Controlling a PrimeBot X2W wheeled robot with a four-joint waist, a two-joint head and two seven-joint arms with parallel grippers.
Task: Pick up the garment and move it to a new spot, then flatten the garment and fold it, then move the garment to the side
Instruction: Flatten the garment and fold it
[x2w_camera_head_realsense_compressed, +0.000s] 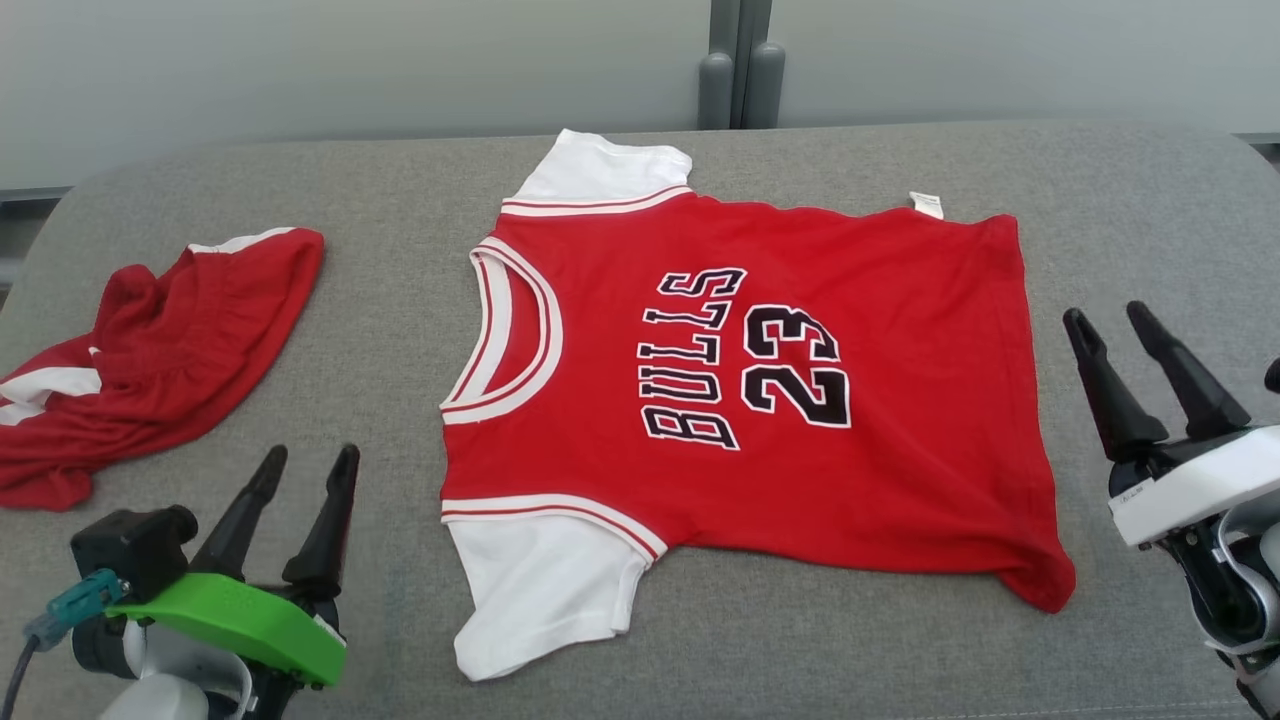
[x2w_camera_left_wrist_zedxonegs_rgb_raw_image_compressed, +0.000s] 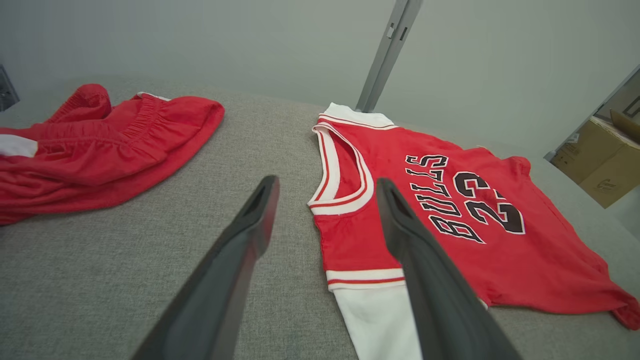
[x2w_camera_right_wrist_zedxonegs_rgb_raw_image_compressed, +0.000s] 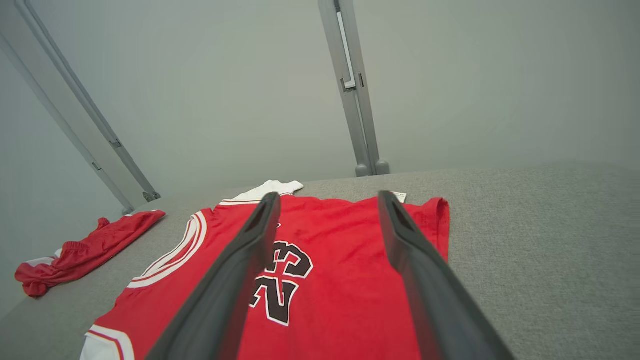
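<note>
1. At the centre of the grey table (x2w_camera_head_realsense_compressed: 800, 660), as I see it from the head view, the red jersey (x2w_camera_head_realsense_compressed: 850, 480) lies spread flat. Its neck opening is toward 9 o'clock and its hem toward 3 o'clock.
2. Its chest print (x2w_camera_head_realsense_compressed: 745, 355) reads "BULLS" over "23" in black letters edged in white. The print is turned sideways, so the letter tops face 9 o'clock.
3. One white sleeve (x2w_camera_head_realsense_compressed: 600, 165) points to 12 o'clock and the other white sleeve (x2w_camera_head_realsense_compressed: 540, 590) to 6 o'clock; both are banded in red and white.
4. A small white tag (x2w_camera_head_realsense_compressed: 926, 204) sticks out of the far edge at about 1 o'clock. I cannot read anything on it.
5. The hem corner (x2w_camera_head_realsense_compressed: 1050, 585) at 4 o'clock is rumpled.
6. Red shorts (x2w_camera_head_realsense_compressed: 160, 350) with white trim lie bunched at 9 o'clock, well apart from the jersey.
7. The left gripper (x2w_camera_head_realsense_compressed: 310, 458) sits at 8 o'clock, just beside the near sleeve. Its fingers (x2w_camera_head_realsense_compressed: 328, 520) are spread and grasp nothing.
8. The right gripper (x2w_camera_head_realsense_compressed: 1108, 318) sits at 3 o'clock, just off the hem. Its fingers (x2w_camera_head_realsense_compressed: 1100, 380) are likewise spread and empty.
9. In the left wrist view a cardboard box (x2w_camera_left_wrist_zedxonegs_rgb_raw_image_compressed: 600, 160) stands beyond the table's end; its dark printed mark is too small for me to read.
</note>
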